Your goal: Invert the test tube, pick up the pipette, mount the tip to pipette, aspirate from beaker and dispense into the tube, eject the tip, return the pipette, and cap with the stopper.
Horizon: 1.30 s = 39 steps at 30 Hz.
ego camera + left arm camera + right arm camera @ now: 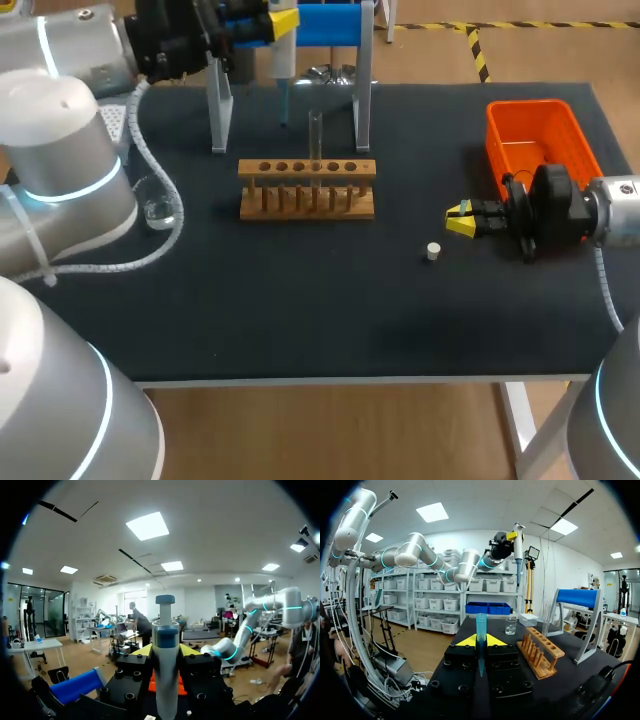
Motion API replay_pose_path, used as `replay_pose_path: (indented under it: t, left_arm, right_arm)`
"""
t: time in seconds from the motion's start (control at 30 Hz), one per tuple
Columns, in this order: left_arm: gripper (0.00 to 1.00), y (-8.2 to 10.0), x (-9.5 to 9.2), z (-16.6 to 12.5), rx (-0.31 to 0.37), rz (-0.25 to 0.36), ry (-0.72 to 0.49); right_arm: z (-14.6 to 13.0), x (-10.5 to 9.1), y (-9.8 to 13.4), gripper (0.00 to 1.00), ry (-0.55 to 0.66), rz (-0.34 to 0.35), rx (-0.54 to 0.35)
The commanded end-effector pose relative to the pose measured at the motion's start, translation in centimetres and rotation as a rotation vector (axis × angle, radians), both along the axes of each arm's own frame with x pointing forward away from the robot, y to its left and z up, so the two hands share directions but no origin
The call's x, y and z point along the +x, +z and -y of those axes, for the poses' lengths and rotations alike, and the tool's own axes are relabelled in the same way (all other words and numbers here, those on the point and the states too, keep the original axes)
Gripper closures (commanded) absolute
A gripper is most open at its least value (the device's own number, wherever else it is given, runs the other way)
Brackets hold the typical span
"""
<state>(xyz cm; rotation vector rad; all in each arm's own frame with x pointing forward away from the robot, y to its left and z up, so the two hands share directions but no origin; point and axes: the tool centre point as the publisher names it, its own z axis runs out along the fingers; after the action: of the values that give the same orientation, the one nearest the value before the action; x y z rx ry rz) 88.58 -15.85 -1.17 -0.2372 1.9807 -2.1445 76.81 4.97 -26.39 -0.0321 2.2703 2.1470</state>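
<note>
Blue tip [480,625] clamped in right gripper [480,641], left gripper [166,651] clasping white pipette [165,680], wooden rack [307,190] mid-table

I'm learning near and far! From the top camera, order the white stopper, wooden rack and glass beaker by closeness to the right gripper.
1. white stopper, just beside the right gripper.
2. wooden rack, mid-table.
3. glass beaker, far left.

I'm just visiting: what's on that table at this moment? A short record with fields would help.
Left gripper: shut on pipette, held above the table by the blue stand
Right gripper: shut on blue pipette tip
Test tube: upright in wooden rack
Beaker: on table, left side
Stopper: loose on table, touching nothing else
Orange bin: table's far right
</note>
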Motion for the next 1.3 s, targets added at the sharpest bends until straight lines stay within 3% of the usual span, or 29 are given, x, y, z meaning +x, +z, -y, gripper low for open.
replay_pose_path:
  t: [0.03,0.37,1.13,1.3]
  left_arm:
    - [1.00,-0.1,1.3,2.1,-0.001,0.003,-0.039]
    - [1.00,0.6,0.2,2.7,-0.013,-0.014,-0.110]
    - [1.00,0.6,0.2,2.6,-0.008,-0.010,-0.133]
    - [1.00,1.1,-0.7,2.6,-0.050,-0.012,-0.150]
  right_arm:
    - [0.0,-0.1,0.1,1.00,-0.003,0.001,-0.003]
    - [0.0,-0.1,0.1,1.00,-0.003,0.001,-0.003]
    - [0.0,-0.1,0.1,1.00,-0.003,0.001,-0.003]
    - [0.0,-0.1,0.1,1.00,-0.003,0.001,-0.003]
